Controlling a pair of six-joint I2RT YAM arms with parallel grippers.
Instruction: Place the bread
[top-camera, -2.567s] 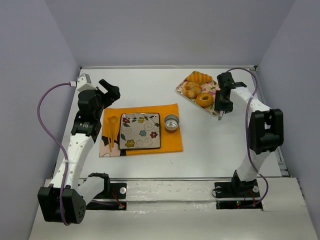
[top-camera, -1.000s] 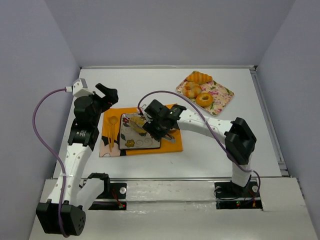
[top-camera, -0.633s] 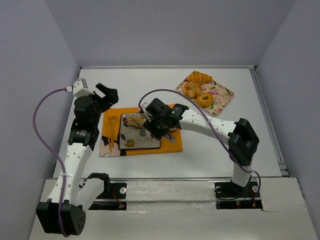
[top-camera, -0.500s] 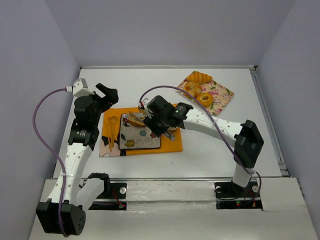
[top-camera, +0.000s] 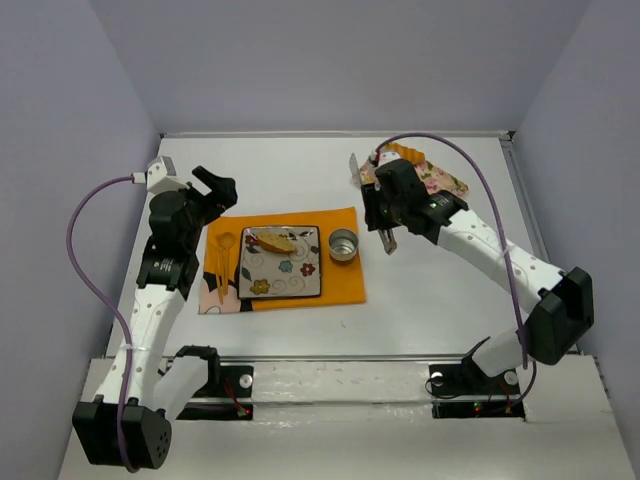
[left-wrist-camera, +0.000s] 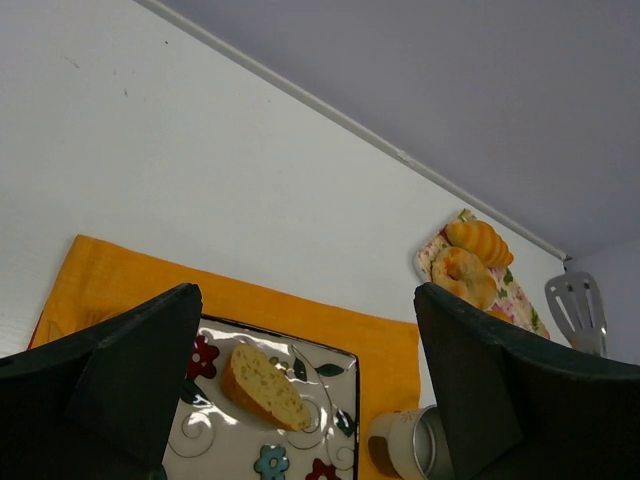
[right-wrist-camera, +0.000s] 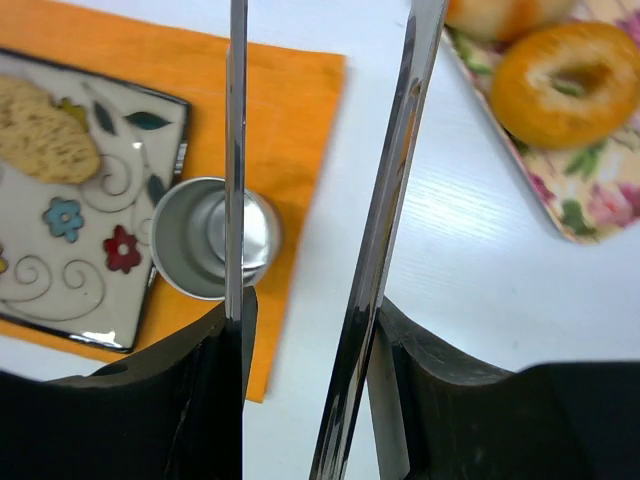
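Observation:
The bread (top-camera: 272, 241) lies on the far left part of the flowered square plate (top-camera: 296, 276), free of any grip. It also shows in the left wrist view (left-wrist-camera: 265, 386) and the right wrist view (right-wrist-camera: 40, 130). My right gripper (top-camera: 386, 212) is shut on metal tongs (top-camera: 355, 168), whose two blades (right-wrist-camera: 232, 150) stand apart and empty. It hangs above the table between the steel cup (top-camera: 343, 245) and the pastry tray (top-camera: 448, 186). My left gripper (top-camera: 214, 186) is open and empty, raised behind the plate's left side.
The plate and cup stand on an orange mat (top-camera: 342, 288), with yellow cutlery (top-camera: 223, 256) on its left part. The floral tray holds a croissant (top-camera: 401, 152) and a doughnut (right-wrist-camera: 565, 80).
My right gripper with the tongs has drawn back from the plate to the right, toward the tray. The bread has been let go and stays on the plate. The left arm has not moved.

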